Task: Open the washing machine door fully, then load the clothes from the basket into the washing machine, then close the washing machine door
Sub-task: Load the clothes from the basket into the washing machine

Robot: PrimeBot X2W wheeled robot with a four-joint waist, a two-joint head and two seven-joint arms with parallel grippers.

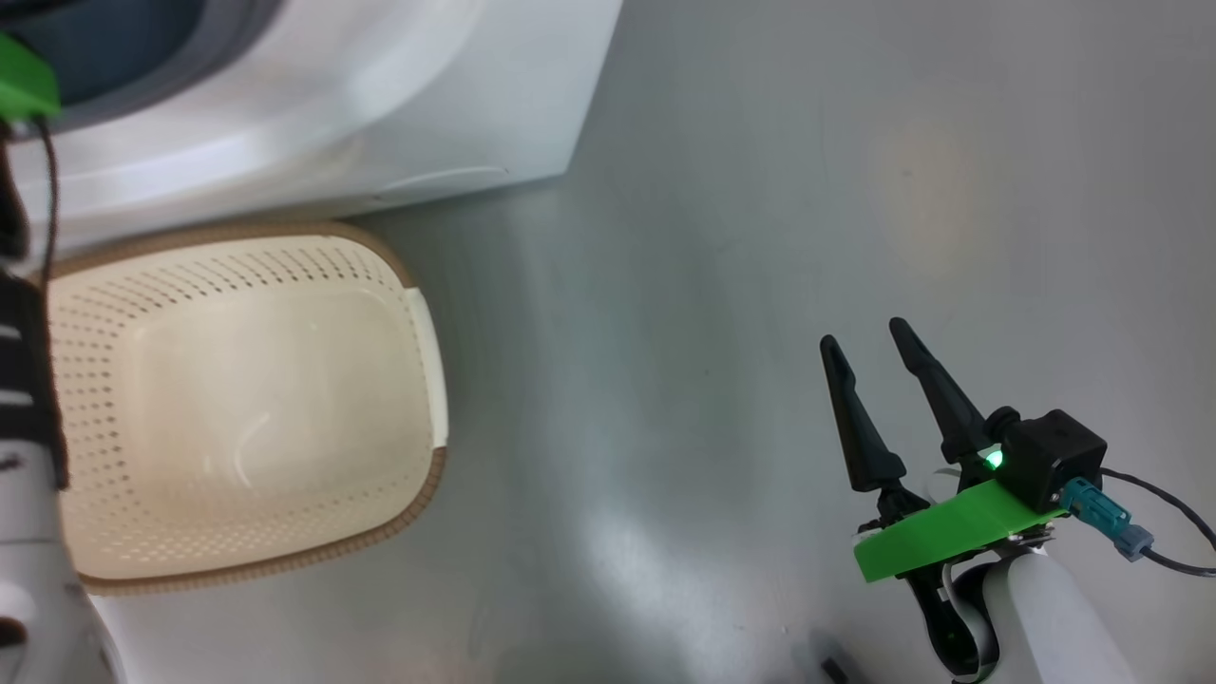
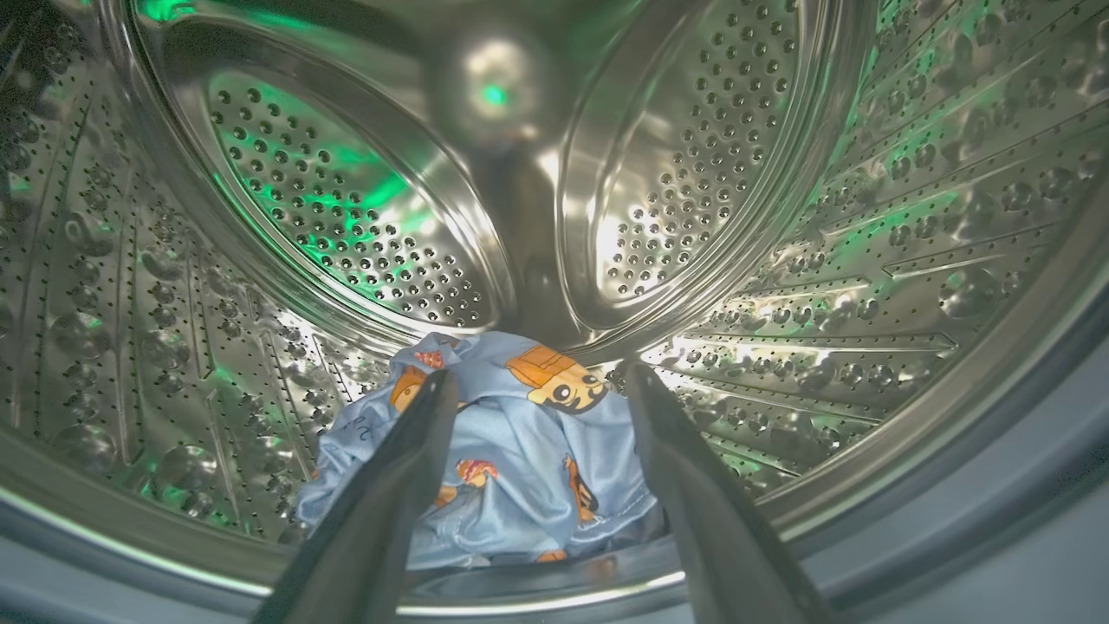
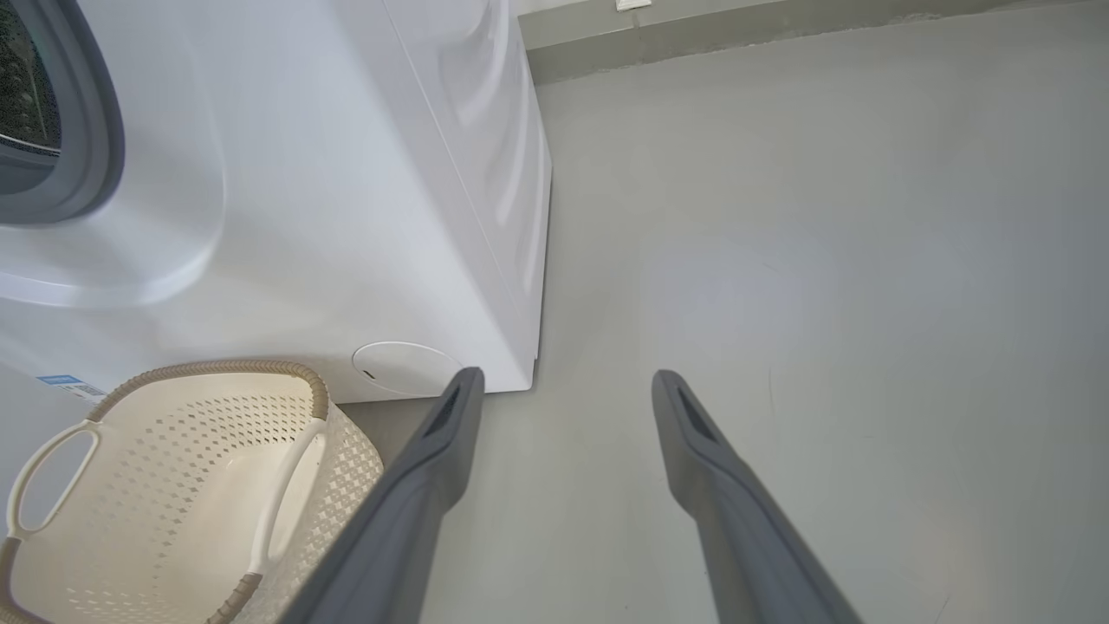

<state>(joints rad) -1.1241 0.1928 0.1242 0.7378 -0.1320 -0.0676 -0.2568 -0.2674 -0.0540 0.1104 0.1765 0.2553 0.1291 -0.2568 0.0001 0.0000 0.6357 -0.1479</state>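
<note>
Dark fingers of the left gripper [image 2: 541, 374] stand spread wide inside the steel drum [image 2: 866, 260], pinching nothing. The blue garment [image 2: 520, 468] lies crumpled on the drum's bottom just beyond them. The right gripper [image 3: 565, 377] hangs equally wide over the grey floor [image 3: 866, 260], holding nothing, near the basket [image 3: 217, 433] and the washing machine [image 3: 303, 217].

We see a smooth grey floor [image 1: 760, 237]. At its far left stands the white washer [image 1: 427, 114]. The cream basket [image 1: 104, 399] sits upright on the floor just before the washer's front, nearer us.
</note>
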